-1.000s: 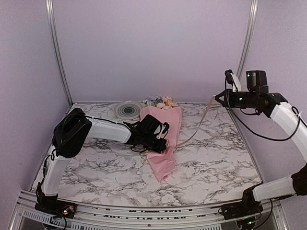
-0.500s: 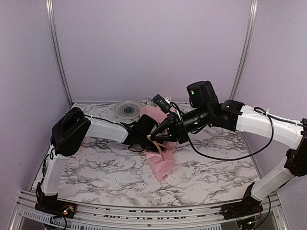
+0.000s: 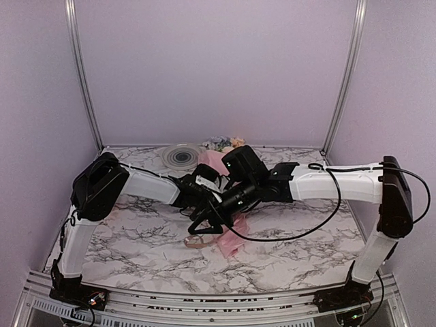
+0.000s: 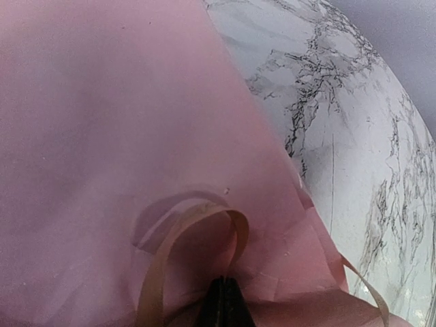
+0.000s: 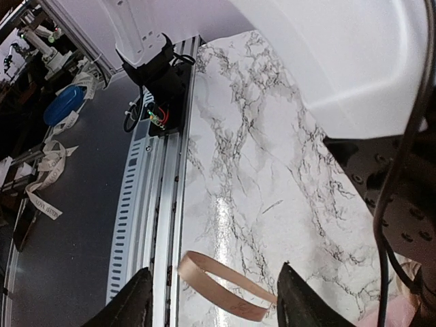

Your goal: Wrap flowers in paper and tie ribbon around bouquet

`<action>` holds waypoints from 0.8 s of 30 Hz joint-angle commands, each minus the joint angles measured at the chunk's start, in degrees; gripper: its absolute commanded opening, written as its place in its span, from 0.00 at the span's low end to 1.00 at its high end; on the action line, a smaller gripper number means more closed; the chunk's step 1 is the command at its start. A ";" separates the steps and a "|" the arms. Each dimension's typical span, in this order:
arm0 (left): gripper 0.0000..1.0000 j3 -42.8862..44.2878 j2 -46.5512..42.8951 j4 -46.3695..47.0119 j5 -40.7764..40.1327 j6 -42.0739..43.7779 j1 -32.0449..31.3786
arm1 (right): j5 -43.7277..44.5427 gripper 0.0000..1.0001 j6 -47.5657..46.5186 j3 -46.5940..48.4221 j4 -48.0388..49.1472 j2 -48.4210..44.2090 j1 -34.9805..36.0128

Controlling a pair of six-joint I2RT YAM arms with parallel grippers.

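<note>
Pink paper (image 4: 102, 136): rolled into a cone around the flowers (image 3: 225, 143), lying in the middle of the table (image 3: 136, 238), wide end toward the back wall.
Bouquet (image 3: 231, 244): mostly hidden under both arms, with only the blooms and the pointed tip showing from above.
Ribbon (image 4: 187, 228): tan, looped over the paper in the left wrist view, with one loose curl in the air between the right gripper's fingers.
Left gripper (image 4: 221, 308): shut tight, pinching the ribbon against the paper.
Right gripper (image 5: 219, 300): fingers wide apart, with the ribbon curl hanging loose between them, not squeezed.
Just changed: a second ago, up high at the far right with the ribbon end pinched; then swung across the cone; now lower, on its left side, and only just let go.
Meaning for the job: probably one pass of ribbon laid over the cone. No knot seen. Wrapping likely done, tying only begun.
Next, as a guess: grabbing the loose end again and bringing it around.
Worry: slipping off the cone with that end loose.
</note>
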 commanded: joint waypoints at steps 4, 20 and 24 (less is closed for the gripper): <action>0.00 -1.70 -1.25 -1.31 0.12 1.92 0.50 | 3.32 0.69 -1.39 -0.84 1.38 -3.96 0.07; 0.00 -3.37 -2.22 0.00 -0.67 1.71 0.50 | 3.85 0.23 15.04 -18.82 7.33 -4.21 -13.43; 0.00 -3.83 -2.62 -0.04 -0.39 1.25 0.50 | 6.57 0.17 17.24 -19.70 8.39 -0.11 -14.09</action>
